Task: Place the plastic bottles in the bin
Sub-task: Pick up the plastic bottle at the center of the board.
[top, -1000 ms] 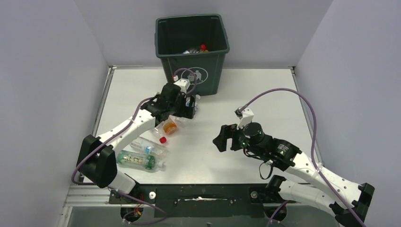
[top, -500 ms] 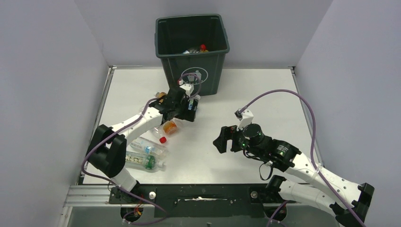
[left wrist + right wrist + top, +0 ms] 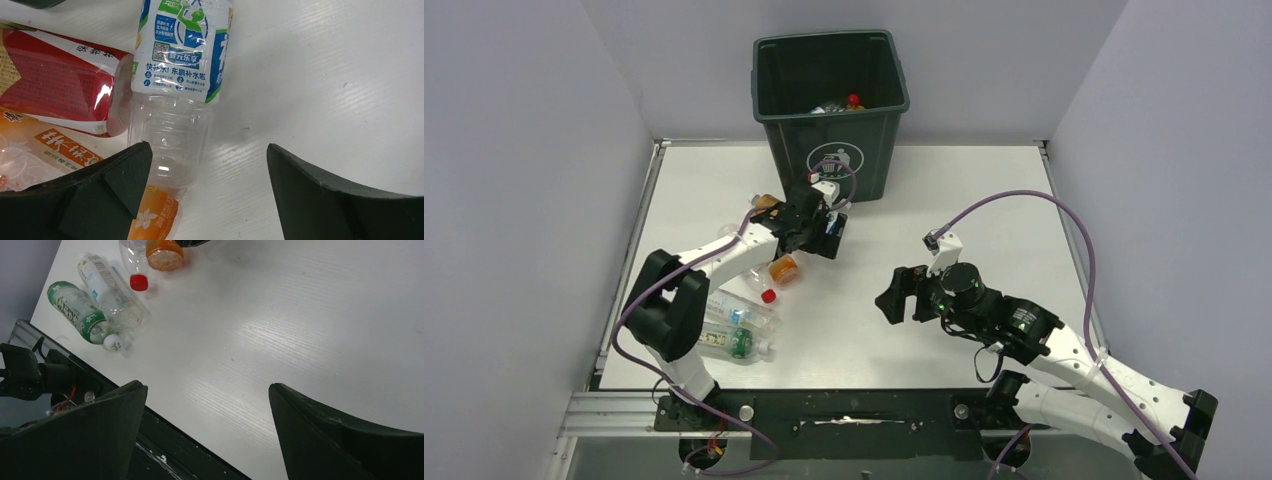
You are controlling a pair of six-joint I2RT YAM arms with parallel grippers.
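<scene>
The dark green bin (image 3: 830,90) stands at the back of the table, with bottles (image 3: 839,104) inside it. My left gripper (image 3: 822,236) hangs open just in front of the bin, low over a cluster of plastic bottles. In the left wrist view its jaws (image 3: 207,167) stand wide apart. A clear bottle with a blue-green label (image 3: 180,50) lies by the left finger. A red-label bottle (image 3: 55,85) and an orange-label bottle (image 3: 45,150) lie to its left. My right gripper (image 3: 892,296) hovers open and empty over bare table (image 3: 207,405).
More bottles lie at the left front: an orange-label one (image 3: 782,268), a red-capped one (image 3: 768,296), a blue-label one (image 3: 739,312) and a green-label one (image 3: 724,342). Grey walls enclose the table on three sides. The metal rail (image 3: 844,410) runs along the near edge.
My left arm has folded its elbow forward and lowered the open gripper onto the bottles in front of the bin. The right arm has not moved.
</scene>
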